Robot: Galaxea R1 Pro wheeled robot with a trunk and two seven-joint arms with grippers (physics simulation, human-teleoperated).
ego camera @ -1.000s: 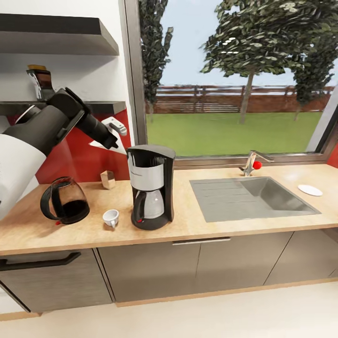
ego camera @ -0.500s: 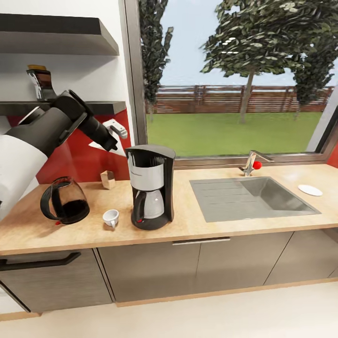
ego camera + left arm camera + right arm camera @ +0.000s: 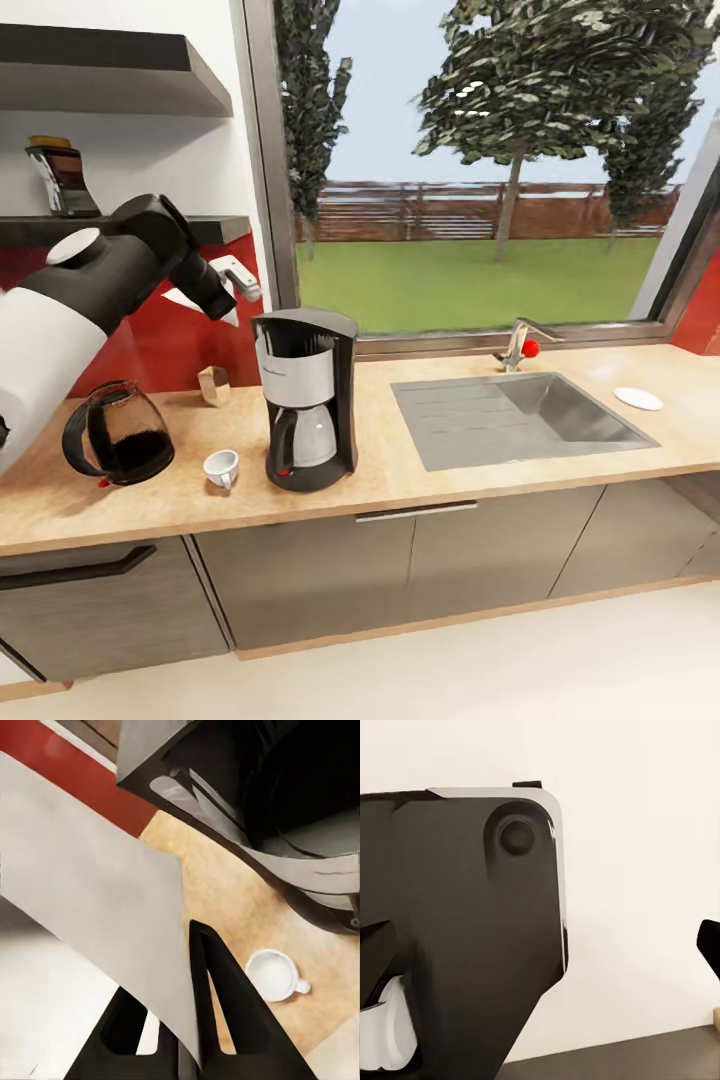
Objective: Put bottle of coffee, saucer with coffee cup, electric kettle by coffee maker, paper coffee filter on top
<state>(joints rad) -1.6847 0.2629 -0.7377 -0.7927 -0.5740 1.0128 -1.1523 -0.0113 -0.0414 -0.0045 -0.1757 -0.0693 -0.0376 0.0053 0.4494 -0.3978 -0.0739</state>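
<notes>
Your wooden countertop [image 3: 480, 480] carries the boxy black-and-steel coffee maker [image 3: 303, 398], with the small white coffee cup [image 3: 221, 467] just beside it. Above the cup, your left gripper [image 3: 196, 945] pinches the thin, flat paper coffee filter [image 3: 90, 907]. Your right gripper's state can't be told.

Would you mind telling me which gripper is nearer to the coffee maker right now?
The left gripper, holding the paper filter, hovers just above and left of the coffee maker. The right one's place relative to it can't be told.
</notes>
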